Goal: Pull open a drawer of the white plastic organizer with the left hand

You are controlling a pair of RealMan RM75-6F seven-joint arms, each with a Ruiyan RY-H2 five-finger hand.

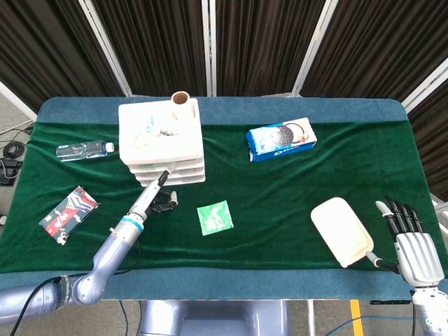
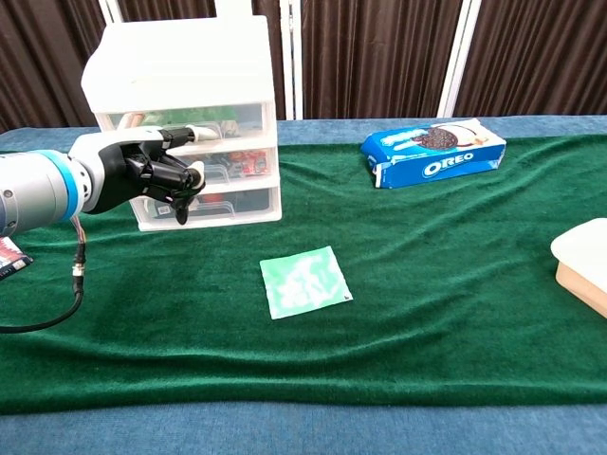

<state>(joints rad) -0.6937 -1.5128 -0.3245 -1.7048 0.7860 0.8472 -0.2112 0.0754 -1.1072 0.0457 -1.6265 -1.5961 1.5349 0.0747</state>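
Note:
The white plastic organizer [image 1: 161,140] [image 2: 180,66] stands at the back left of the green cloth, its three drawers all flush and closed. My left hand [image 1: 157,196] [image 2: 142,171] is right in front of the drawer fronts. One finger points out along the lower edge of the top drawer and the others are curled in with nothing in them. Whether the fingertip touches the drawer is unclear. My right hand [image 1: 409,238] hovers above the near right table edge with its fingers spread and empty; the chest view does not show it.
A green packet [image 1: 214,217] [image 2: 303,280] lies just right of my left hand. An Oreo box [image 1: 281,138] [image 2: 433,149] sits behind it, a white lidded container [image 1: 341,231] [image 2: 583,261] near my right hand. A water bottle [image 1: 84,150] and a red-black packet [image 1: 69,213] lie left.

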